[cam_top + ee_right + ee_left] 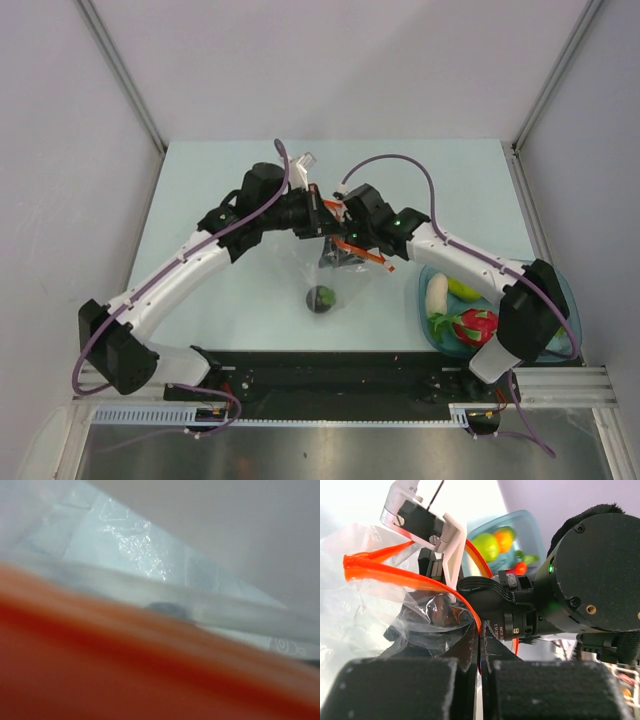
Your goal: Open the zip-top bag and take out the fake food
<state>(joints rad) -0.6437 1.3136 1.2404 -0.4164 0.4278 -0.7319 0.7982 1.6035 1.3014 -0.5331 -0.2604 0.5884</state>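
Note:
The clear zip-top bag [342, 262] hangs above the table between both grippers, its red-orange zip strip [395, 575] pulled apart into a loop. My left gripper [481, 630] is shut on the strip and film at one side of the mouth. My right gripper [347, 238] is at the other side of the mouth. The blurred strip [150, 670] fills its own view and hides its fingers. A small dark-green piece [321, 299] lies inside the bag, at its bottom. White radish [437, 293], green fruit [462, 290] and dragon fruit [478, 326] lie in the teal tray [573, 305].
The teal tray stands at the table's near right, beside the right arm's base. In the left wrist view it shows behind the right gripper's body [590, 575], holding the green fruit [486, 545] and an orange [504, 537]. Grey walls enclose the table.

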